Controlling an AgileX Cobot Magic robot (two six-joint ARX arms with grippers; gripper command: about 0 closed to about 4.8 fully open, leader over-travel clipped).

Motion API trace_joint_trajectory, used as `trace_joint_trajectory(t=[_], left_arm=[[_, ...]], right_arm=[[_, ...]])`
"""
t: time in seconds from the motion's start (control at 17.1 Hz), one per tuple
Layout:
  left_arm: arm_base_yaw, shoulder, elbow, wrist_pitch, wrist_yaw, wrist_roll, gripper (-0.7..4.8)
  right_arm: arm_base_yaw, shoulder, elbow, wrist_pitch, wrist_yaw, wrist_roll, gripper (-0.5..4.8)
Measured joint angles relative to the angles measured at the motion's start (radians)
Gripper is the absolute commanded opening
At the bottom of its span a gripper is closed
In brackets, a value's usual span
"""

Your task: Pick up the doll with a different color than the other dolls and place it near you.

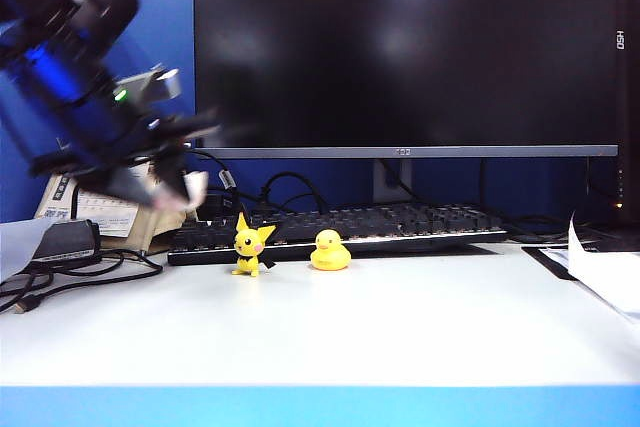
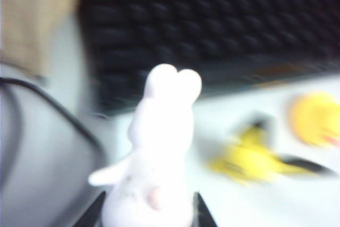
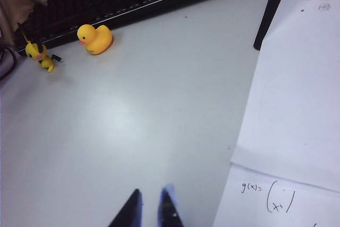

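Note:
The pale pink-white rabbit doll (image 2: pixel 159 158) sits between the two dark fingers of my left gripper (image 2: pixel 149 199), which is shut on it. In the exterior view that gripper (image 1: pixel 175 192) hangs blurred above the table's left side, with the rabbit (image 1: pixel 194 190) showing pale at its tip. The yellow pointy-eared doll (image 1: pixel 250 245) and the yellow duck (image 1: pixel 330 250) stand side by side in front of the keyboard (image 1: pixel 400 222). My right gripper (image 3: pixel 152 207) hovers over bare table, shut, holding nothing, and does not show in the exterior view.
A large dark monitor (image 1: pixel 400 47) stands behind the keyboard. Black cables (image 1: pixel 60 277) and a power brick lie at the left. Sheets of paper (image 3: pixel 297 104) cover the table's right side. The blue front edge (image 1: pixel 320 407) marks the near side.

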Motion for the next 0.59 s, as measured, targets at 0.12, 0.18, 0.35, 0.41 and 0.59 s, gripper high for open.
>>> trace_joint_trajectory(t=[0.12, 0.18, 0.35, 0.41, 0.59], left_arm=[[-0.085, -0.022, 0.001, 0.003, -0.016, -0.013, -0.06], [-0.132, -0.022, 0.0, 0.003, -0.026, -0.027, -0.06], [-0.297, -0.022, 0.0, 0.0, -0.109, -0.077, -0.06], [-0.338, -0.022, 0.0, 0.0, -0.133, -0.087, -0.06], [-0.427, -0.022, -0.004, -0.014, -0.186, -0.177, -0.06]], right_arm=[[0.0, -0.001, 0.0, 0.0, 0.0, 0.0, 0.53], [0.0, 0.0, 0.0, 0.0, 0.0, 0.0, 0.53], [0.0, -0.001, 0.0, 0.0, 0.0, 0.0, 0.53], [0.0, -0.001, 0.0, 0.0, 0.0, 0.0, 0.53], [0.0, -0.001, 0.0, 0.0, 0.0, 0.0, 0.53]])
